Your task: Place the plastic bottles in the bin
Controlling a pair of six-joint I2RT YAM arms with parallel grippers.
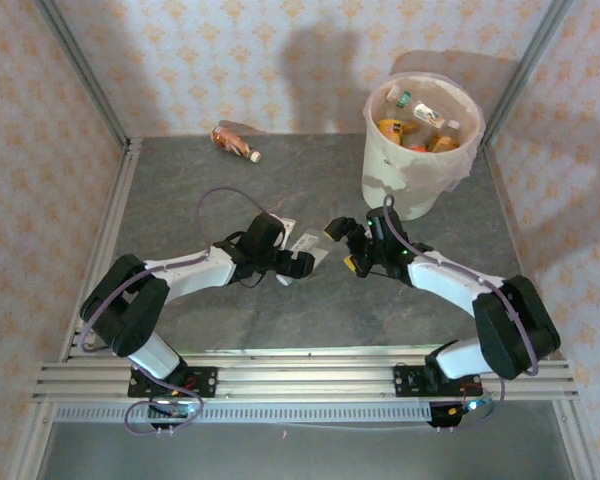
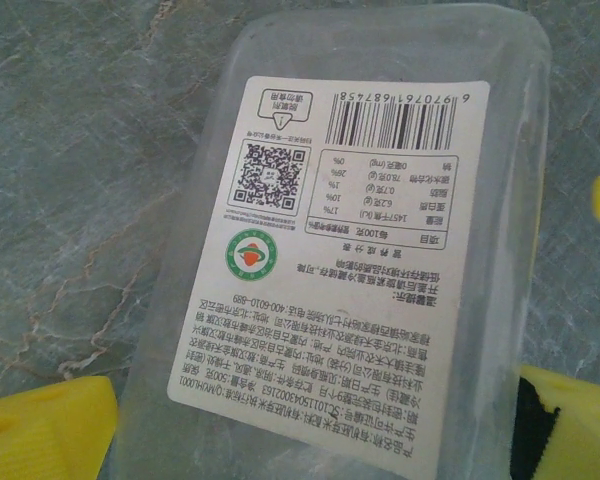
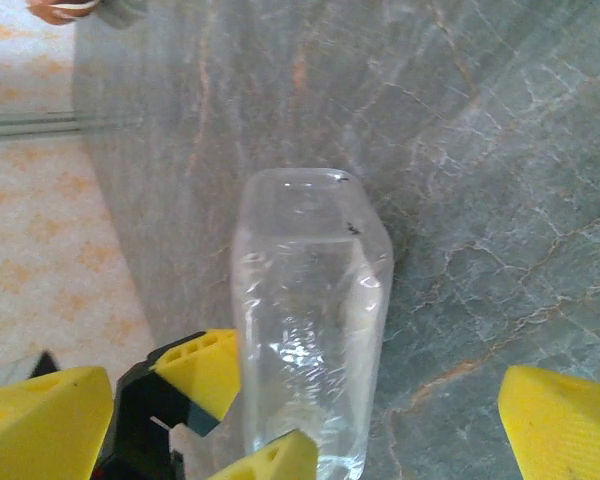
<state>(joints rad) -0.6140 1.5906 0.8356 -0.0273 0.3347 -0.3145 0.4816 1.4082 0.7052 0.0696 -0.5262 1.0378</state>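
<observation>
The bottle [image 2: 370, 250] was clear and flat-sided, with a white label [image 2: 340, 270] carrying a barcode, a QR code and small print. It was at the middle of the grey table [image 1: 180, 180], between the two grippers.

The left gripper [image 2: 320, 400] had a yellow finger on either side of it, and we could not tell whether they pressed it. The right gripper [image 3: 305, 400] was spread wide, its right finger [image 3: 560, 420] apart from the bottle.

The left wrist view gave us the label's print, and the right wrist view the bottle's square clear end. From the top view we saw the bin [image 1: 380, 170] at far right, with several bottles [image 1: 420, 122] inside, and a brown bottle [image 1: 234, 140] lying far left.
</observation>
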